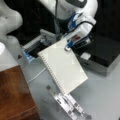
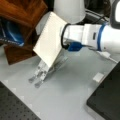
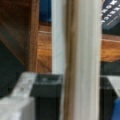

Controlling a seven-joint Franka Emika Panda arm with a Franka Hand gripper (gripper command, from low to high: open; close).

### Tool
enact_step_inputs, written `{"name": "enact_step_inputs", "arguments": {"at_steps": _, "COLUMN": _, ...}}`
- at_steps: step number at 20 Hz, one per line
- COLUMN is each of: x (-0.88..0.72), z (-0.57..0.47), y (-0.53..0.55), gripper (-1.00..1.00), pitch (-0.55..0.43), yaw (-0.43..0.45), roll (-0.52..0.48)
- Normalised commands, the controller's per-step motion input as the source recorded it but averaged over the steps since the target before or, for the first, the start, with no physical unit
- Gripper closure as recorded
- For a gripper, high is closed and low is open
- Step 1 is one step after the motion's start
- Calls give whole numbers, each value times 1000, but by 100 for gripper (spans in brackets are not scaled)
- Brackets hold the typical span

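Your tool (image 1: 68,47) grips the spiral notebook (image 1: 63,67) by its top edge, lifted tilted above the metal stand (image 1: 68,105) on the worktop (image 1: 105,92); lower it squarely.

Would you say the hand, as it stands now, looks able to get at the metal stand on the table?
Probably not: the hand is shut on the spiral notebook, which hangs tilted over the metal stand and covers the way down; its lower corner sits at the stand.
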Motion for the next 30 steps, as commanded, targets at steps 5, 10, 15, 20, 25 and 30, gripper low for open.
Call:
{"name": "enact_step_inputs", "arguments": {"at_steps": 5, "x": -7, "z": -379, "y": -34, "gripper": 100, "pitch": -157, "yaw": 140, "roll": -245}}
{"name": "enact_step_inputs", "arguments": {"at_steps": 10, "x": -65, "z": -295, "y": -182, "gripper": 100, "pitch": -164, "yaw": 160, "roll": -272}}
{"name": "enact_step_inputs", "arguments": {"at_steps": 15, "x": -79, "z": -299, "y": -249, "gripper": 100, "pitch": -180, "yaw": 215, "roll": -246}}
{"name": "enact_step_inputs", "arguments": {"at_steps": 20, "x": -88, "z": -274, "y": -203, "gripper": 100, "pitch": -200, "yaw": 261, "roll": -158}}
{"name": "enact_step_inputs", "arguments": {"at_steps": 25, "x": -106, "z": -152, "y": -186, "gripper": 100, "pitch": -197, "yaw": 249, "roll": -57}}
{"name": "enact_step_inputs", "arguments": {"at_steps": 30, "x": -179, "z": -64, "y": -250, "gripper": 100, "pitch": -191, "yaw": 282, "roll": 57}}
